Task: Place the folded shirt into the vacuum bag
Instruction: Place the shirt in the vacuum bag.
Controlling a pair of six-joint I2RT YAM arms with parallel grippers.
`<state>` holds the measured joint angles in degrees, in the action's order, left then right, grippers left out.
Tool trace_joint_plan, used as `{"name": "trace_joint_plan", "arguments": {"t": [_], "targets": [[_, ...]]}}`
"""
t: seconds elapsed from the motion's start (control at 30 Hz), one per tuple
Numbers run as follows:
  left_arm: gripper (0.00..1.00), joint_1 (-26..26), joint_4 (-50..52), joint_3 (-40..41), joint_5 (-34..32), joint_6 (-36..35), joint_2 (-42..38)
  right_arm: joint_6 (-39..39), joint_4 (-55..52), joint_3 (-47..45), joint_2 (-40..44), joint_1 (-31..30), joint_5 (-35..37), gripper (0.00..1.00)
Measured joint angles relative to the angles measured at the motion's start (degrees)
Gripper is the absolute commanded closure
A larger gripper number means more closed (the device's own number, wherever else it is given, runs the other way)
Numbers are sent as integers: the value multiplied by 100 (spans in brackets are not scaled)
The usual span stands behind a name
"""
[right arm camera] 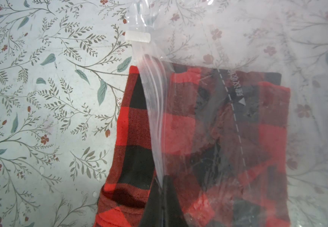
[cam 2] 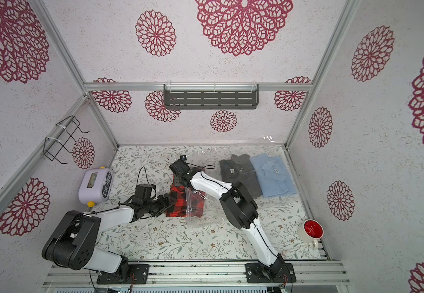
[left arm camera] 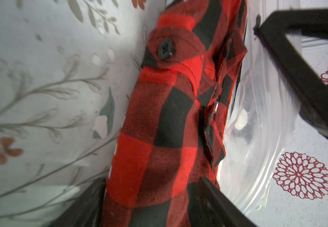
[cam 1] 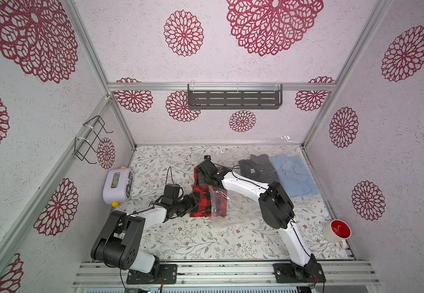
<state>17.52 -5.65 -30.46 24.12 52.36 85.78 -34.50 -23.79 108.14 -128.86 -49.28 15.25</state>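
At the middle of the flowered table (cam 1: 200,243), the folded shirt (cam 1: 200,203), red-and-black plaid, lies flat and partly inside the vacuum bag (right arm camera: 306,59), with the side nearest the left arm outside the mouth. The right gripper (right arm camera: 162,190) has its fingers pressed together on the bag's zip strip (right arm camera: 153,102), pinching that edge above the shirt. The left gripper (cam 1: 193,201) sits at the shirt's uncovered edge, fingers spread wide with the cloth between them, and one finger (left arm camera: 296,64) stands clear of the fabric beside the bag's plastic.
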Motion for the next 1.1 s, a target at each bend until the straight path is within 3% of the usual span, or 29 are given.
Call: {"name": "trace_joint_plan", "arguments": {"t": [0.1,0.17,0.4,0.6,1.1], "targets": [[45,162,-243,175,44,177,0,0,0,0,0,0,-2,100],[63,212,-374,289,50,304,4,0,2,0,0,0,-7,100],[89,361,-737,407,122,741,138,-2,9,0,0,0,-44,100],[95,378,-741,247,208,970,138,-2,35,-48,0,0,-44,100],[98,549,-1394,-101,391,1447,514,-2,76,-81,0,0,-48,100]]}}
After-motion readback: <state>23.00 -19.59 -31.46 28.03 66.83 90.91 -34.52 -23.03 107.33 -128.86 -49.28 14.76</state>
